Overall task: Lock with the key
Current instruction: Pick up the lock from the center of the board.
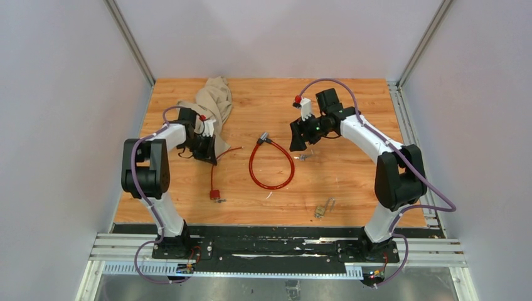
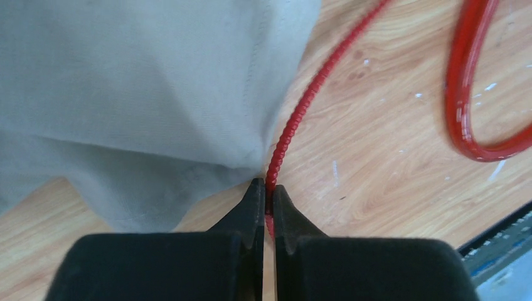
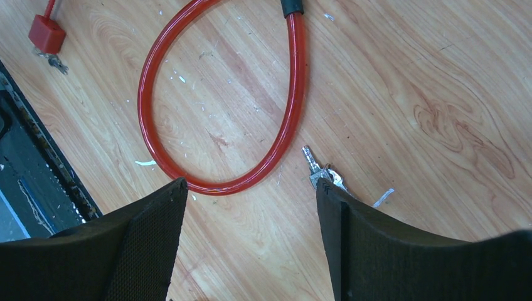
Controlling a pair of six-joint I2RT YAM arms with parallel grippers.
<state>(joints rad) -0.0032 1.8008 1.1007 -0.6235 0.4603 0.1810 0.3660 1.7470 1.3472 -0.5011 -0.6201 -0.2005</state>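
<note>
Tiny, light, stiff and likely slippery, the silver-grey metal key (image 3: 323, 174) lies flat on the wooden surface (image 3: 439, 94) just beside the big red cable loop (image 3: 293, 106), below the released right pincer (image 3: 251, 188), and is best pinched at its head; the left pincer (image 2: 268, 191) clenches a thin red cord (image 2: 301, 106).
</note>
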